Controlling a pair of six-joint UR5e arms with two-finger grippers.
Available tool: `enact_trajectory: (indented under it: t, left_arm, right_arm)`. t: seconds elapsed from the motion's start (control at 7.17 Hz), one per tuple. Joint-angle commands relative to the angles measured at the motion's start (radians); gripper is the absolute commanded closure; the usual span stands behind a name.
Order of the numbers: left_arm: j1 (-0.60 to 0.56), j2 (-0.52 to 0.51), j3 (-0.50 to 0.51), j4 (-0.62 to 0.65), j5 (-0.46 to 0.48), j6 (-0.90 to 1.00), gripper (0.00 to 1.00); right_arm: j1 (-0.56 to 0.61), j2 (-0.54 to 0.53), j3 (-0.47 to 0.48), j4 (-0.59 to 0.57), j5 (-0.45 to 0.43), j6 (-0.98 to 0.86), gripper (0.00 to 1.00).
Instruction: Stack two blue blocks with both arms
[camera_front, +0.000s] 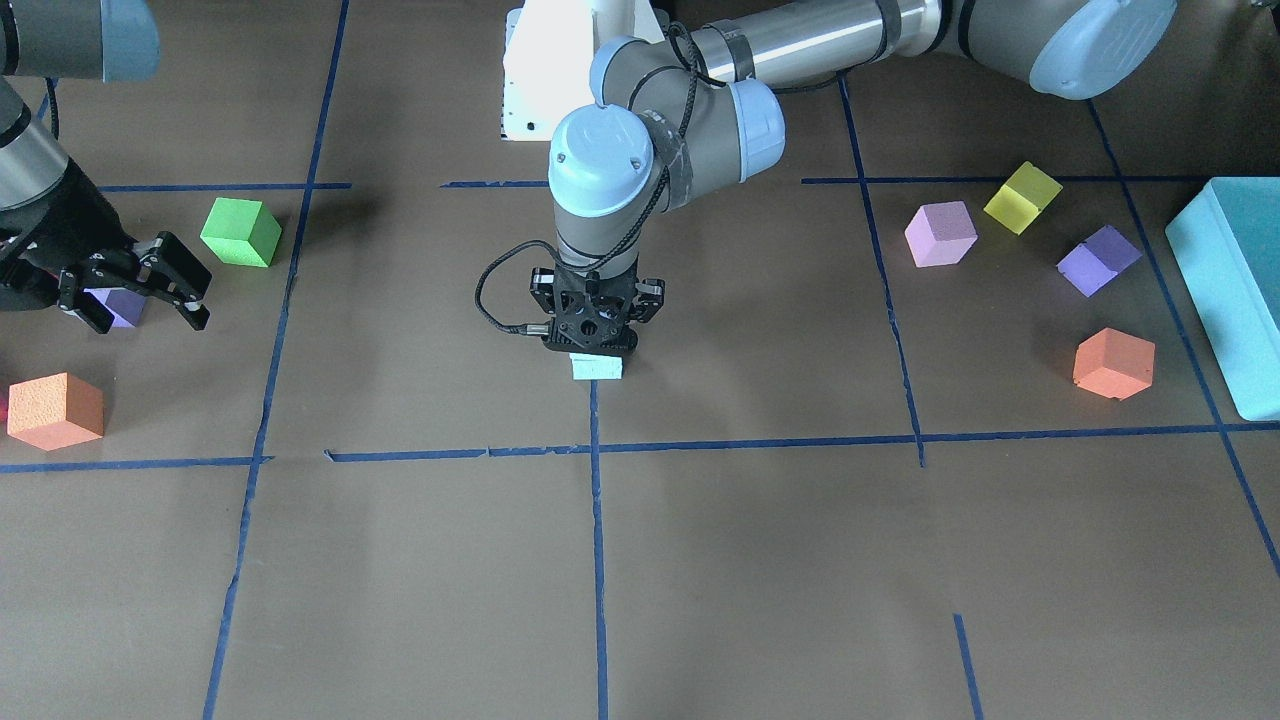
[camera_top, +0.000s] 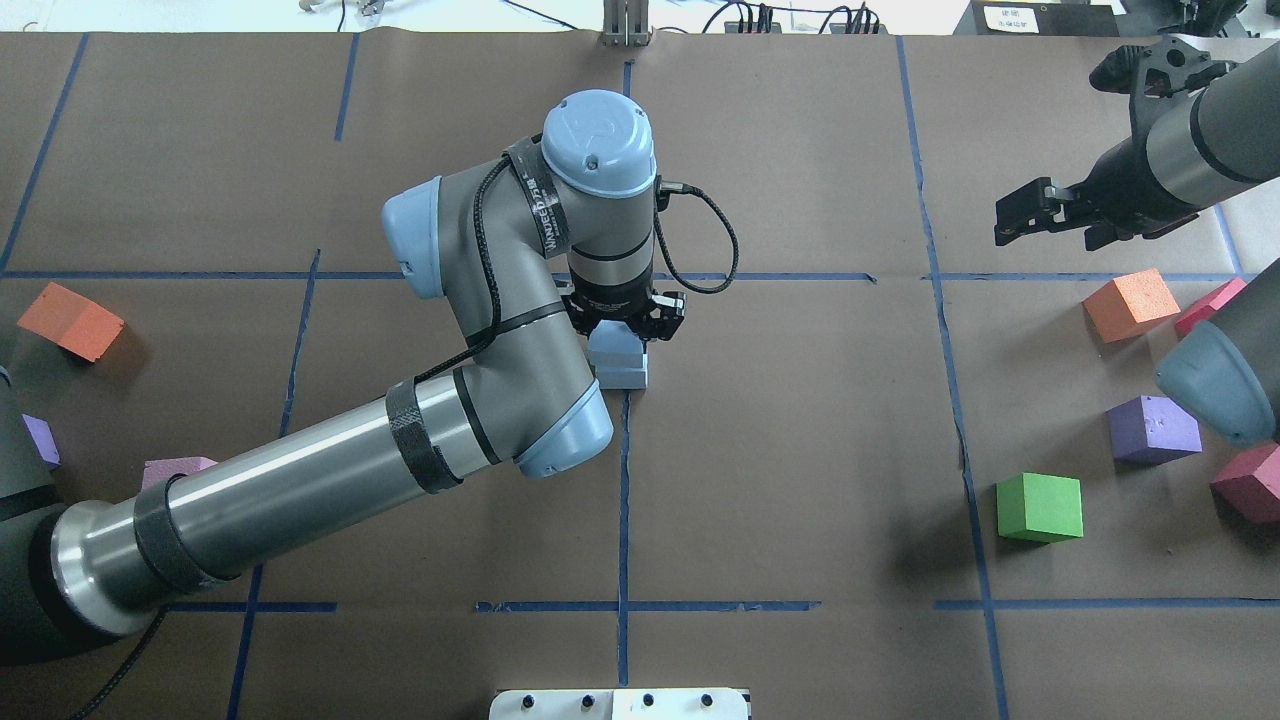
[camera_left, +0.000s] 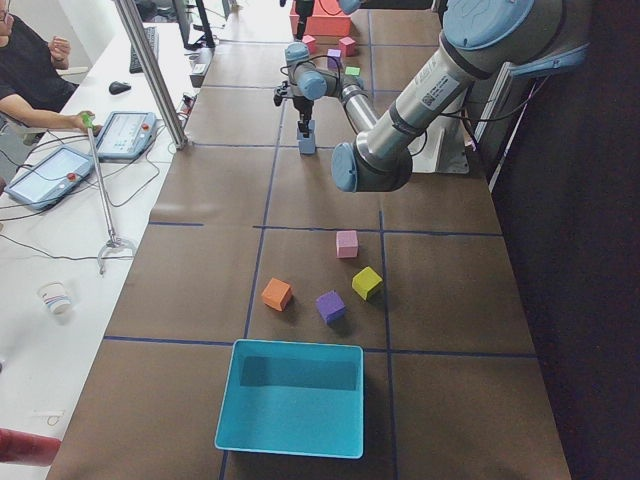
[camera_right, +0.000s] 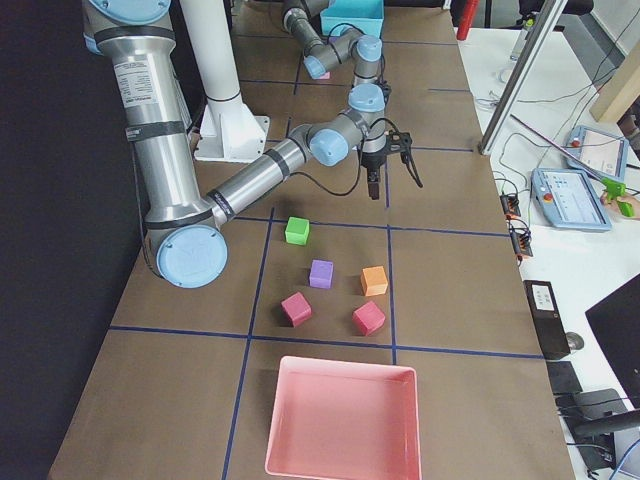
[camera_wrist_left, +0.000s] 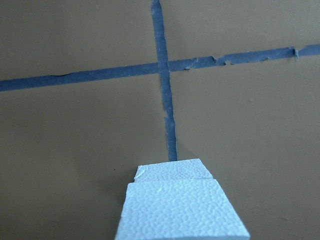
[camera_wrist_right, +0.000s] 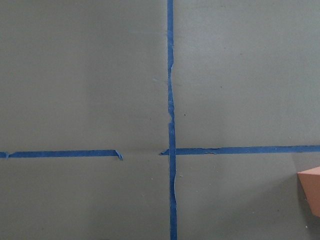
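Two pale blue blocks stand stacked at the table's middle, on a tape line. In the left wrist view the top block sits slightly offset on the lower block. The overhead view shows the top block and the lower one. My left gripper points straight down and is shut on the top block. In the front view the left gripper hides the top block, and only the lower block shows. My right gripper is open and empty, far off on the right; it also shows in the front view.
A green cube, an orange cube, a purple cube and dark pink cubes lie under the right arm. Pink, yellow, violet and orange cubes lie by the teal box. A pink tray stands at the right end.
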Motion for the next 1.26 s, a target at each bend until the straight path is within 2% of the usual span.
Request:
enact_trajectory:
  t: [0.0,0.42,0.7,0.84,0.98,1.12]
  left_arm:
    - [0.001,-0.003,0.013,-0.007,0.000,0.004,0.68]
    - [0.001,-0.002,0.013,-0.007,0.000,0.007,0.68]
    - [0.001,0.003,0.012,-0.007,0.000,0.007,0.63]
    - [0.001,0.005,0.013,-0.007,0.000,0.009,0.56]
    - [-0.001,0.005,0.013,-0.007,-0.002,0.009,0.42]
    - [0.001,0.006,0.012,-0.006,-0.002,0.009,0.18]
  right_arm:
    - [-0.002,-0.001,-0.008,0.001,0.000,0.000,0.00]
    - [-0.002,-0.001,-0.010,0.001,0.000,0.000,0.00]
    - [-0.002,-0.001,-0.015,0.001,0.000,0.000,0.00]
    - [-0.002,-0.001,-0.015,0.001,0.000,0.000,0.00]
    - [-0.002,-0.001,-0.015,0.001,0.000,0.000,0.00]
    - [-0.002,-0.001,-0.015,0.001,0.000,0.000,0.00]
